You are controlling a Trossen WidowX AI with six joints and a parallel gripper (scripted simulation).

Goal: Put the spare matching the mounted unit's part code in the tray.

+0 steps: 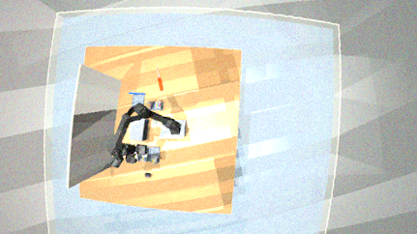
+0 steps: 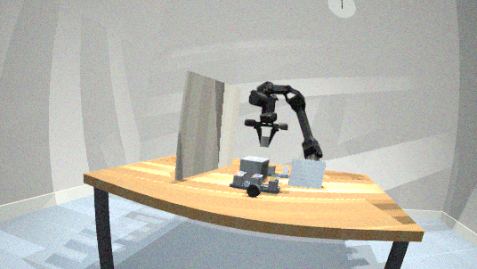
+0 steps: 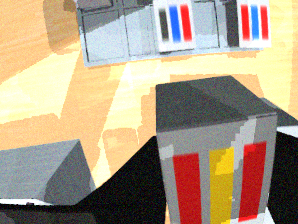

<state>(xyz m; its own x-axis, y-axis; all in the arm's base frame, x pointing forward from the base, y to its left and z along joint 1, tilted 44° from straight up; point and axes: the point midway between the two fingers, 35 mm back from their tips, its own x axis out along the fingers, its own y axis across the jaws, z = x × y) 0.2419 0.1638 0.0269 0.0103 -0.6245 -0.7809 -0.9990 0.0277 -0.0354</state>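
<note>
My gripper point(image 2: 265, 136) point(image 3: 202, 139) is shut on a grey spare block point(image 2: 264, 142) point(image 3: 196, 106) marked with red, yellow and red bars. It hangs well above the table, in front of the grey box point(image 2: 254, 166) point(image 1: 138, 129), likely the mounted unit. No code can be read there. A near rack point(image 1: 153, 154) of spares stands in front of that box. A far rack point(image 3: 105, 40) holds spares with a dark-blue-red label point(image 3: 175, 24) and a red-blue-red label point(image 3: 255, 23). A pale, blue-edged thing point(image 1: 138, 99), perhaps the tray, lies beside the far rack and is hidden in the exterior view.
A tall grey panel point(image 1: 95, 100) point(image 2: 199, 129) stands at the table's left side. A pale upright panel point(image 2: 307, 174) stands in front of the arm's base. A small black round thing point(image 1: 148, 175) point(image 2: 254, 191) lies before the near rack. An orange-handled tool point(image 1: 160, 83) lies at the back.
</note>
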